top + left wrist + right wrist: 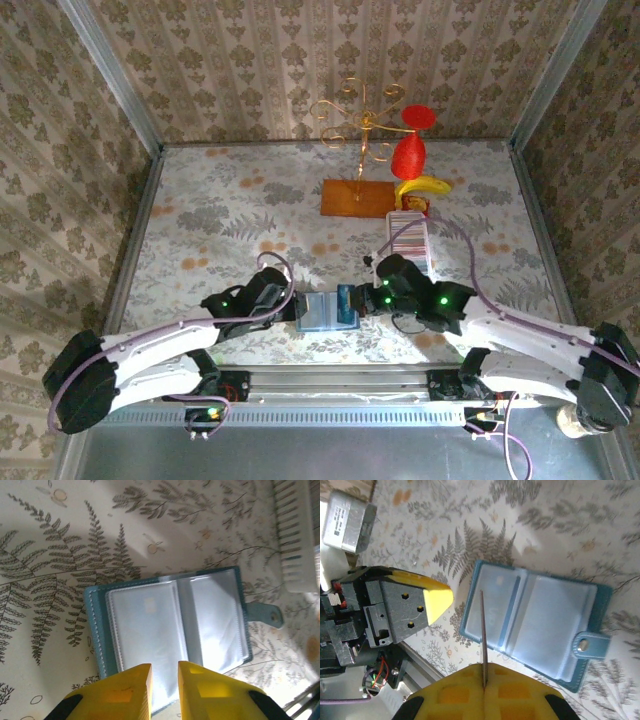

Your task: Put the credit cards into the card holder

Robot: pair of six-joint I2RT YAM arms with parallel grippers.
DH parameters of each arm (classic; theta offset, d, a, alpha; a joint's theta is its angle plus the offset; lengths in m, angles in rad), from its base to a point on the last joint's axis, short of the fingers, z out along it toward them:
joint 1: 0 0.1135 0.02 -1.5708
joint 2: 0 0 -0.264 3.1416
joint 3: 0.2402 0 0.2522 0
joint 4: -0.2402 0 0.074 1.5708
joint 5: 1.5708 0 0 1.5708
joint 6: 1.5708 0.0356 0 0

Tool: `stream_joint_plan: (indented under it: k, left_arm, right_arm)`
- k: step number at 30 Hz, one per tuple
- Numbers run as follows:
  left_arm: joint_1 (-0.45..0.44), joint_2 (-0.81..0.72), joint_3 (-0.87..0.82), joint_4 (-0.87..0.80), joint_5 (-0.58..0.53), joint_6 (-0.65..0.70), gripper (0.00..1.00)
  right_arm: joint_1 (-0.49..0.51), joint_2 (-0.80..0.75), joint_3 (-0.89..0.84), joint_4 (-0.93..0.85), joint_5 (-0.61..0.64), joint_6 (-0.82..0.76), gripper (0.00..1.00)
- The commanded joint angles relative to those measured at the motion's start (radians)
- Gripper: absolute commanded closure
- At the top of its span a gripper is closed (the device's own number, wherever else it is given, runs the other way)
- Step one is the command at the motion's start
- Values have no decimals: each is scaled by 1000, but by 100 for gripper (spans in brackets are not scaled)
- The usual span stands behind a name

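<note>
Hovering over open card holder (540,615), right gripper (484,676) clamped on one credit card (482,630); left gripper (165,680) ajar, empty.

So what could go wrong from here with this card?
The credit card is pinched edge-on in the right gripper over the open card holder; it may miss the thin sleeve opening. The left gripper has a gap between its fingers, so the holder could slide when pushed.

Wallpapered robot test booth; aluminium-framed walls (300,60)
</note>
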Motion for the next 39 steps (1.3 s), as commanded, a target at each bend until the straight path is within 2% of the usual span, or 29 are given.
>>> stream_joint_plan:
  k: [1,7,11,24,31,36,39]
  left_arm:
    - [4,39,23,28,12,-20,79]
    - [17,101,22,49,37,-29,81]
    - [18,95,2,31,21,-43,85]
    - [16,99,-59,41,16,-60,93]
    - [17,121,-70,58,20,-61,95]
    - [15,120,-65,50,14,-54,95]
    - [16,109,-62,39,7,-49,95]
  right_arm:
    - [26,62,-12,145,-26,119,100]
    - [36,193,7,201,-46,129,100]
    - [38,245,36,157,-30,102,100]
    - [34,305,20,213,69,122,100]
    - [22,347,29,237,64,128,100]
    - [10,303,82,77,76,55,100]
    - [12,204,142,-68,139,-103,100]
